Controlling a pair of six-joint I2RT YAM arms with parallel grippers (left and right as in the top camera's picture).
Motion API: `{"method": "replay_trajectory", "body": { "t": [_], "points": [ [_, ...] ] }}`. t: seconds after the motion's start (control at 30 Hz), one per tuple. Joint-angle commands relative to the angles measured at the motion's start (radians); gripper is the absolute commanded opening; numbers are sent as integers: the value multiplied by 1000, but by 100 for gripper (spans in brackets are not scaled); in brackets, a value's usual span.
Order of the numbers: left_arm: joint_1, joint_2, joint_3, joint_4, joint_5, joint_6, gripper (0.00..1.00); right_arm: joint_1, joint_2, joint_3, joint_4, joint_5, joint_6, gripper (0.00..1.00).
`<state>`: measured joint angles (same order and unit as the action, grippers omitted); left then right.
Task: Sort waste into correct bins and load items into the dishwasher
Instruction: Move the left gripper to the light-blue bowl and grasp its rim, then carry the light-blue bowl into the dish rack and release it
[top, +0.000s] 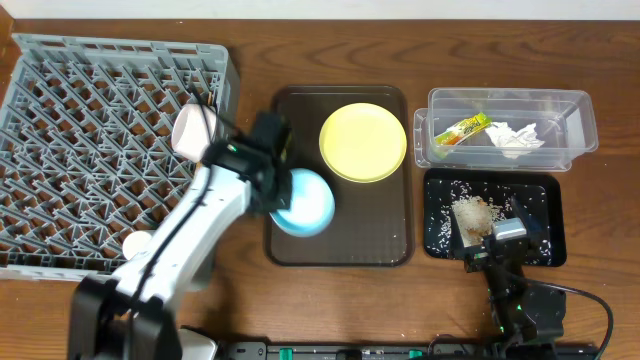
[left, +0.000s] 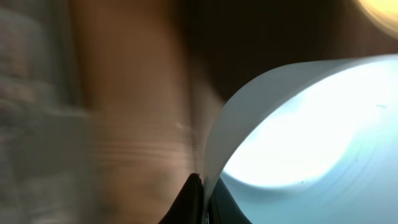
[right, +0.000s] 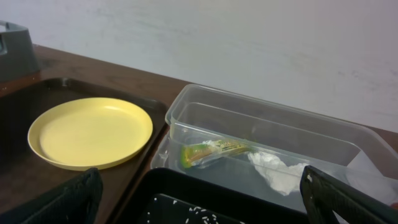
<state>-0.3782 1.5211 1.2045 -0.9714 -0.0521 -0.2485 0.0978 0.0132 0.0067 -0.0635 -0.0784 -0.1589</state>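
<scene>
My left gripper (top: 272, 178) is shut on the rim of the light blue bowl (top: 308, 203), which is over the brown tray. The left wrist view shows the jaws (left: 202, 199) pinching the bowl's (left: 311, 137) rim. The yellow plate (top: 362, 142) lies on the same tray. A small white cup (top: 193, 130) sits at the right edge of the grey dish rack (top: 90, 130). The clear tub (top: 510, 95) holds the wrapper (top: 462, 130) and tissue (top: 518, 137). The black tray (top: 558, 230) holds rice (top: 472, 212). My right gripper (top: 490, 240) is open and empty over its near edge. Chopsticks are not visible.
The brown serving tray (top: 380, 230) lies mid-table between the rack and the bins. A white round item (top: 135, 245) shows at the rack's front edge, partly hidden by my left arm. The right wrist view shows the plate (right: 90, 132), tub (right: 267, 118), wrapper (right: 214, 151) and tissue (right: 277, 169).
</scene>
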Motion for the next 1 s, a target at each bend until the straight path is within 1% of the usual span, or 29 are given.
{"method": "replay_trajectory", "body": {
  "t": [0.0, 0.1, 0.23, 0.27, 0.33, 0.43, 0.63, 0.77, 0.87, 0.9, 0.97],
  "points": [
    [9, -92, 104, -27, -512, 92, 6, -6, 1, -1, -4, -2, -7, 99],
    [9, -121, 104, -19, -769, 125, 6, -6, 1, -1, -4, -2, -7, 99],
    [9, -114, 95, -26, -1123, 155, 6, -6, 1, -1, -4, -2, -7, 99],
    [10, -109, 92, -21, -1197, 155, 6, -6, 1, -1, -4, -2, -7, 99],
    [17, -100, 86, -9, -1266, 155, 6, -6, 1, -1, -4, -2, -7, 99],
    [56, -82, 68, 32, -1276, 155, 6, -6, 1, -1, -4, -2, -7, 99],
    [152, -21, 52, 34, -1276, 154, 6, -6, 1, -1, -4, -2, -7, 99],
    [178, 11, 17, 39, -1275, 154, 6, -6, 1, -1, -4, -2, -7, 99],
    [190, 28, -31, 54, -1246, 153, 6, -6, 1, -1, -4, -2, -7, 99],
    [193, 35, -67, 65, -1213, 150, 6, -6, 1, -1, -4, -2, -7, 99],
    [194, 43, -113, 84, -1213, 151, 6, -6, 1, -1, -4, -2, -7, 99]
  ]
}}
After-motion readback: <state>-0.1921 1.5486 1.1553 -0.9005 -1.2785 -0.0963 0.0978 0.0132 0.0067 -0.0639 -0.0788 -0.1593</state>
